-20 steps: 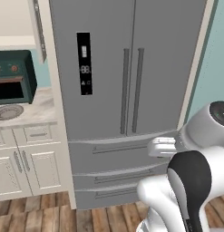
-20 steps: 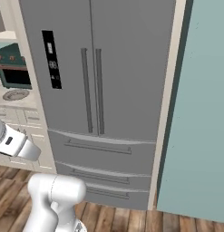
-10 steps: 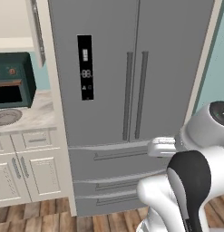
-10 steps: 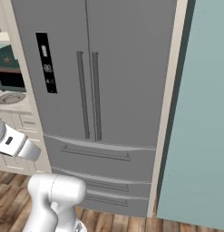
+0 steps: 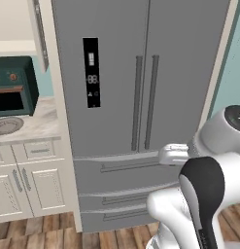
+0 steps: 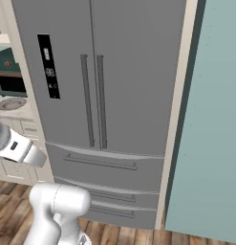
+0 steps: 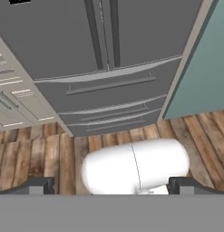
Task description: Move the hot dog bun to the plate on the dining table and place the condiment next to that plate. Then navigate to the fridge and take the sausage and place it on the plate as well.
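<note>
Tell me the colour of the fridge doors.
Grey fridge doors with darker grey handles, clearest in the right base view.

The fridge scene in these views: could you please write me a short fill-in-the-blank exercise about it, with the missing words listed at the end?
1. Both upper doors of the fridge are ____.
2. The black display panel sits on the ____ upper door, as seen from the base views.
3. The floor in front of the fridge is made of ____ planks.
4. The hand has its fingers ____, holding nothing.

Missing words: closed; left; wooden; open
</note>
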Robot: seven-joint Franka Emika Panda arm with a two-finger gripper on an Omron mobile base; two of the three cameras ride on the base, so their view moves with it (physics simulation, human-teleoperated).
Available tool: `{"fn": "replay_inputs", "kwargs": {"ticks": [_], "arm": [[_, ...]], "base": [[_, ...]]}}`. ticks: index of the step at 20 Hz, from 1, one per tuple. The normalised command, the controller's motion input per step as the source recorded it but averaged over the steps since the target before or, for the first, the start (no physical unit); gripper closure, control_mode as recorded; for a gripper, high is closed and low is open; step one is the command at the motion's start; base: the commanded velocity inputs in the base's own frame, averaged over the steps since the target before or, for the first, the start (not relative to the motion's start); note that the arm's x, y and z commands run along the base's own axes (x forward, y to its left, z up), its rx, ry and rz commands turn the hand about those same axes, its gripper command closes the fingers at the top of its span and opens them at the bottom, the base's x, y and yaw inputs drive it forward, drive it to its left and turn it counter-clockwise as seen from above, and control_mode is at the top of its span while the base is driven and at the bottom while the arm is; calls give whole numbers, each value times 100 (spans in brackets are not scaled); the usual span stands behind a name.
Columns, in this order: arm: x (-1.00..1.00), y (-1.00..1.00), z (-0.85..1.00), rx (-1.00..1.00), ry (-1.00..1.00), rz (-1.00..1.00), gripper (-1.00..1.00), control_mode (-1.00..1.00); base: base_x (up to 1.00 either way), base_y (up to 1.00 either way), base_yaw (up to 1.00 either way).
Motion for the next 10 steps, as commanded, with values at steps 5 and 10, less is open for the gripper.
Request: {"fn": "replay_inputs", "kwargs": {"ticks": [5,10], "arm": [[79,-28,20,0,-1,7,-100,-100],[66,-30,10,0,-1,11,-100,-100]], "base": [[0,0,0],[0,0,0]]}}
